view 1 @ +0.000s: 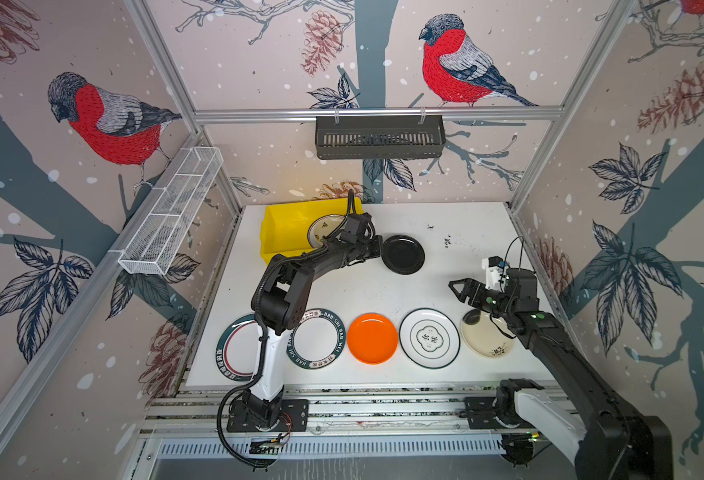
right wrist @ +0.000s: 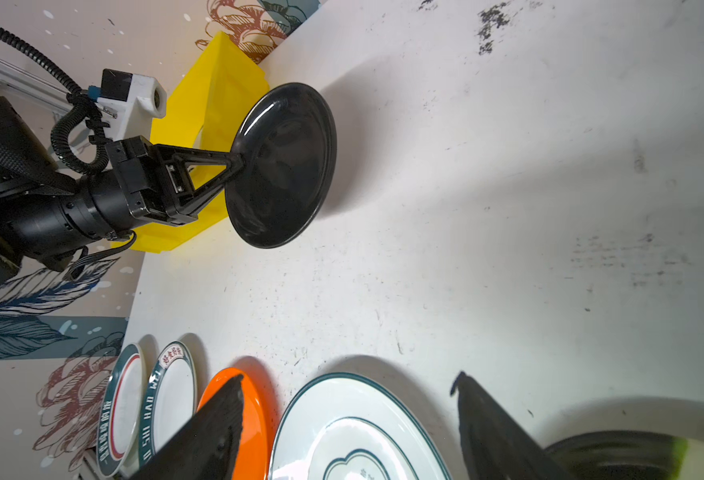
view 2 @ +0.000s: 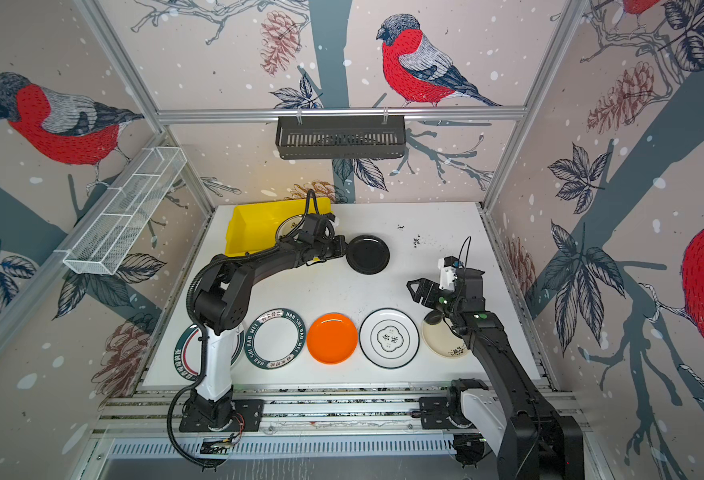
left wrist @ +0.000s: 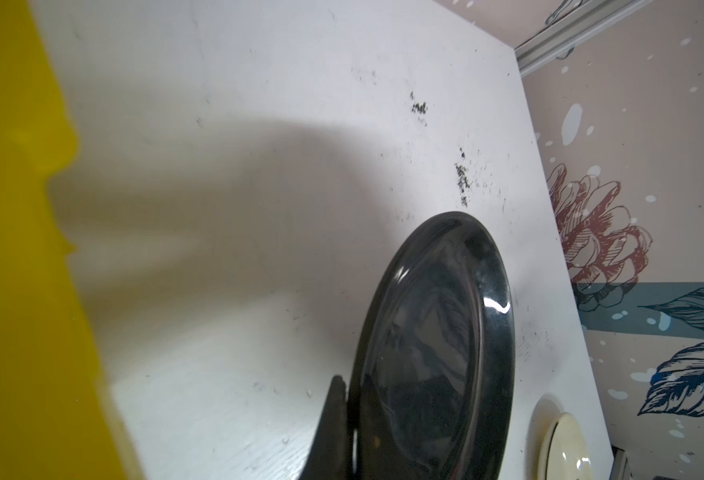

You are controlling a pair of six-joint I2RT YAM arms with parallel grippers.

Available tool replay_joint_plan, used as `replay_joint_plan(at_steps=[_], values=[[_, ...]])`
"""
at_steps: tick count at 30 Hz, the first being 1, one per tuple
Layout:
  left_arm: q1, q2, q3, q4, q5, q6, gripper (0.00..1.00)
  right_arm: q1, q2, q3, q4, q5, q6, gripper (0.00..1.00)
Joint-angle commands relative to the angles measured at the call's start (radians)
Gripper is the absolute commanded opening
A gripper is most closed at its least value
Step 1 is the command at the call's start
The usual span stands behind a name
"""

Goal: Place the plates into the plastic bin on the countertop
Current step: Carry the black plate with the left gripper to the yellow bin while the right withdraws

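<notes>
Black glossy round plate [right wrist: 286,166], rim clamped by left gripper [right wrist: 237,162], speckled white countertop [right wrist: 508,216]

Left arm [view 1: 277,303] is covering part of the green-rimmed plate [view 1: 237,353], lower left in a top view, and part of the pale plate [view 1: 322,230] in the yellow bin [view 1: 284,220]. Right arm [view 1: 558,345] is overlapping the cream plate [view 1: 479,338], lower right. Black plate [left wrist: 433,353] is running off the left wrist view's edge.

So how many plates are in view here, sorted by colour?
Black plate: 1
Orange plate: 1
Cream plate: 1
Pale plate in the yellow bin: 1
White plates with green rims: 3
Total: 7 plates
</notes>
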Motion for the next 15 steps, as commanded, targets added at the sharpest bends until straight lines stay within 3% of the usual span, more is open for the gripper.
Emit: replay_joint_plan(at_steps=[1, 15], values=[[0.035, -0.046, -0.003, 0.032, 0.037, -0.004, 0.0, -0.005, -0.013, -0.007, 0.054, -0.044, 0.026, 0.8], [0.282, -0.2, -0.12, 0.084, -0.004, -0.025, 0.0, -0.031, 0.012, 0.006, 0.047, -0.054, 0.0, 0.8]])
